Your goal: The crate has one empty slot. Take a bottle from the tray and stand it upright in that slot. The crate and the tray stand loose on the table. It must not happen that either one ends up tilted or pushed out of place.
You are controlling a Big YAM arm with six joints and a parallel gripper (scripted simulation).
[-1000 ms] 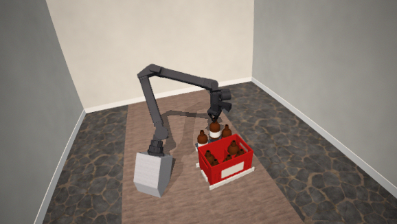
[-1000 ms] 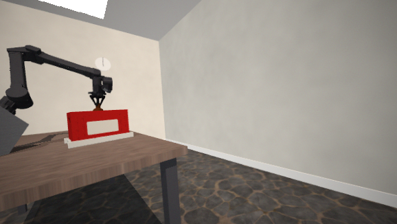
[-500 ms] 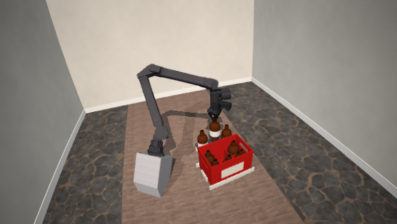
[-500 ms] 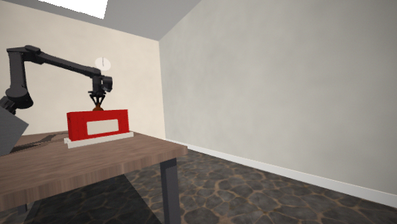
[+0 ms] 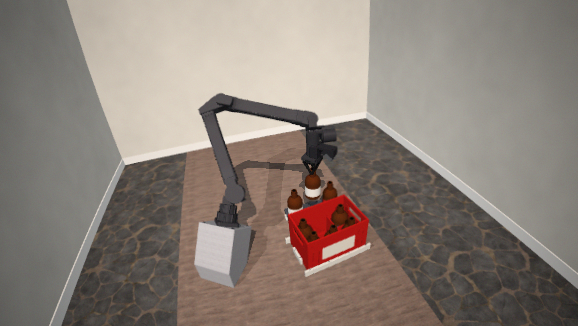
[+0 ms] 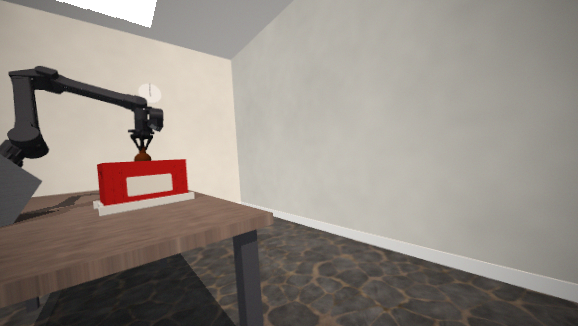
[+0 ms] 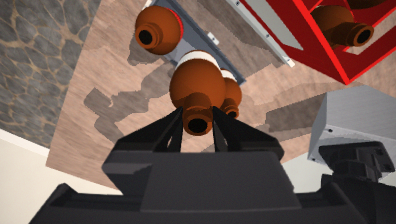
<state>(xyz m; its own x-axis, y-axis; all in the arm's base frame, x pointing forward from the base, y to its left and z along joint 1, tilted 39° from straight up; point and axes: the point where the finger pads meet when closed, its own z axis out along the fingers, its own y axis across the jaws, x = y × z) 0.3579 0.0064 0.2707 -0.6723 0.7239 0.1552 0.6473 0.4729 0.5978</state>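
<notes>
My gripper (image 5: pixel 312 169) is shut on the neck of a brown bottle with a white label (image 5: pixel 313 186). It holds the bottle upright, lifted above the tray (image 7: pixel 210 42) behind the red crate (image 5: pixel 328 230). In the wrist view the fingers clamp the neck of this bottle (image 7: pixel 197 90). Two more brown bottles stand on the tray, one at the left (image 5: pixel 294 200) and one at the right (image 5: pixel 329 191). The crate holds several brown bottles (image 5: pixel 339 215). In the exterior view only the held bottle's top (image 6: pixel 142 155) shows above the crate (image 6: pixel 142 181).
The crate sits on a white base (image 5: pixel 337 261) on the wooden table. The arm's grey base block (image 5: pixel 221 251) stands left of the crate. The table's front edge and a leg (image 6: pixel 248 272) show in the exterior view.
</notes>
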